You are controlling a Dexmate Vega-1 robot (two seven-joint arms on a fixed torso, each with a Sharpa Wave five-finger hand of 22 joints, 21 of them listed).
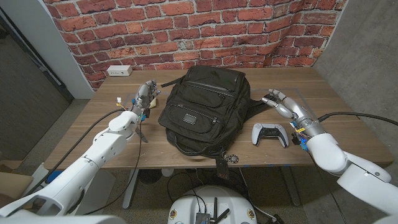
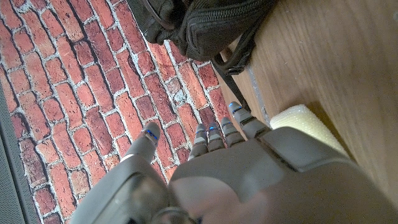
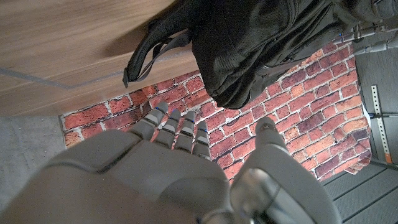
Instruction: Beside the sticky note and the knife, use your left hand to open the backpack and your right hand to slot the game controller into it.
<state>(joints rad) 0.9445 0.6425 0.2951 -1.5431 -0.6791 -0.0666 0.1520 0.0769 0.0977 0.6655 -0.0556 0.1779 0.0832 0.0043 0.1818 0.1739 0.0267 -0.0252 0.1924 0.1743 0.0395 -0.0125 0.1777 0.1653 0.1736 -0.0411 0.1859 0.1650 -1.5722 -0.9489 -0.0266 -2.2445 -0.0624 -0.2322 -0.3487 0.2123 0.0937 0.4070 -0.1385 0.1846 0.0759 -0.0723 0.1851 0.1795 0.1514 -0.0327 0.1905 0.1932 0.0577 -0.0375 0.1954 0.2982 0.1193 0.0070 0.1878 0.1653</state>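
A black backpack point(image 1: 203, 109) lies closed in the middle of the wooden table point(image 1: 93, 134), front pocket up; it also shows in the wrist views point(image 2: 205, 25) point(image 3: 273, 43). A white game controller point(image 1: 271, 135) lies on the table to its right, near the front edge. My left hand point(image 1: 145, 98) is left of the backpack, fingers apart and holding nothing, over a pale yellow sticky note point(image 2: 305, 121). My right hand point(image 1: 281, 103) hovers right of the backpack, behind the controller, fingers apart and empty. A thin dark knife point(image 1: 142, 132) lies by my left forearm.
A brick wall point(image 1: 186, 31) runs behind the table, with a white power strip point(image 1: 118, 70) on the table's far left corner. A backpack strap point(image 3: 149, 53) trails on the wood toward my right hand. A tag point(image 1: 225, 163) hangs off the backpack at the front edge.
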